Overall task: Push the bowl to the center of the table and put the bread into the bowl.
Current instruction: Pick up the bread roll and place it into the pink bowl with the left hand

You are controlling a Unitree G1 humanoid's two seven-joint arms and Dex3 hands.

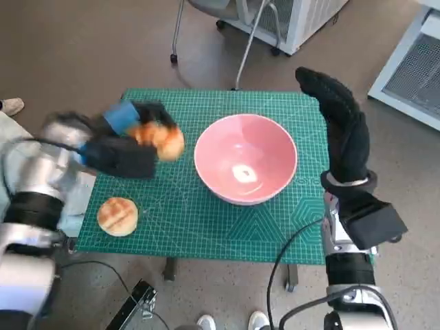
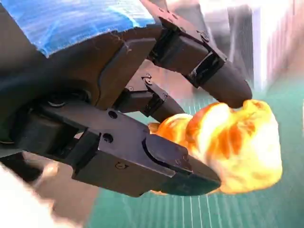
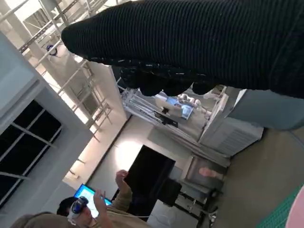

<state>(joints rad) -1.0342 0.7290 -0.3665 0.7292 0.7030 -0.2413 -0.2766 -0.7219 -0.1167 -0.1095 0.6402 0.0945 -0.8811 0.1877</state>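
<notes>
A pink bowl [image 1: 245, 168] stands near the middle of the green mat [image 1: 206, 227]. My left hand [image 1: 134, 137] hovers left of the bowl and grips a golden piece of bread [image 1: 165, 141]; its black fingers [image 2: 161, 166] pinch the bread [image 2: 232, 142] in the left wrist view. A second round bread roll [image 1: 117, 216] lies on the mat near the front left corner. My gloved right hand [image 1: 342, 127] stands upright beside the bowl's right rim with fingers straight, holding nothing. The glove [image 3: 190, 42] shows in the right wrist view.
A chair's wheeled legs [image 1: 206, 41] and a white cabinet [image 1: 302, 20] stand beyond the table's far edge. A white unit [image 1: 412, 69] sits at the far right. Someone's feet [image 1: 230, 322] show at the near edge. A person [image 3: 85, 209] sits in the right wrist view.
</notes>
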